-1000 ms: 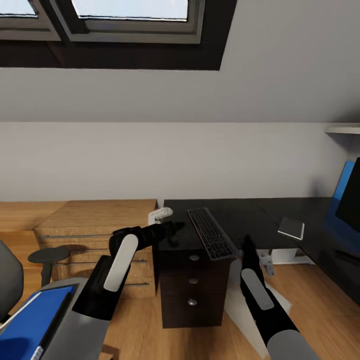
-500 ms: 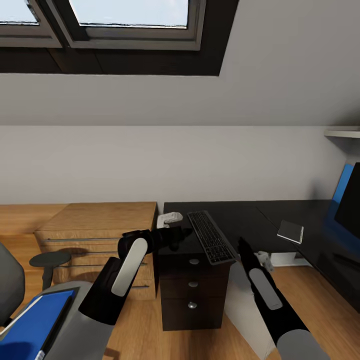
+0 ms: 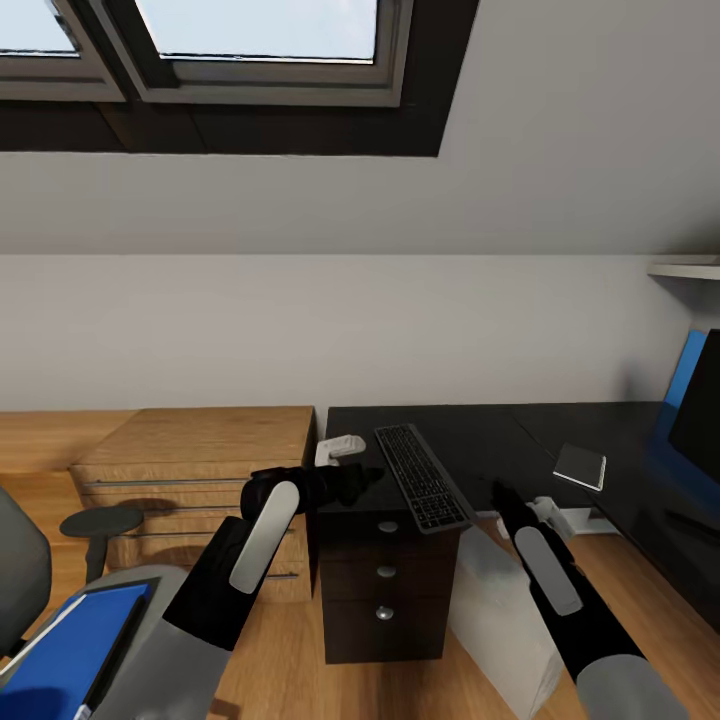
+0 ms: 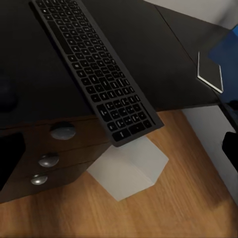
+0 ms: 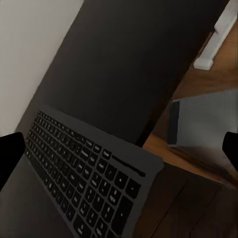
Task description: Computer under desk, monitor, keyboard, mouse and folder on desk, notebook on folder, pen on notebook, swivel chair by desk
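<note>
The black keyboard (image 3: 420, 476) lies slantwise on the black desk (image 3: 480, 430), and its near end juts past the front edge above the drawers (image 3: 385, 565). My left gripper (image 3: 366, 477) hovers open over the desk's corner just left of the keyboard (image 4: 99, 79). My right gripper (image 3: 500, 494) is open by the keyboard's near end (image 5: 94, 173), above the desk edge. The light-grey computer (image 3: 500, 610) stands on the floor under the desk. The monitor (image 3: 700, 400) stands on the desk at far right. The blue folder (image 3: 65, 650) lies on the swivel chair (image 3: 20, 570).
A wooden chest (image 3: 195, 470) with bar handles stands left of the desk. A small flat grey pad (image 3: 582, 465) lies on the desk toward the monitor. A sloped ceiling with a window (image 3: 255, 30) rises behind. A white strip (image 5: 215, 39) lies on the wooden floor under the desk.
The left gripper has edged right, closer to the keyboard. The right arm has shifted right, uncovering more of the computer. The view has tilted slightly.
</note>
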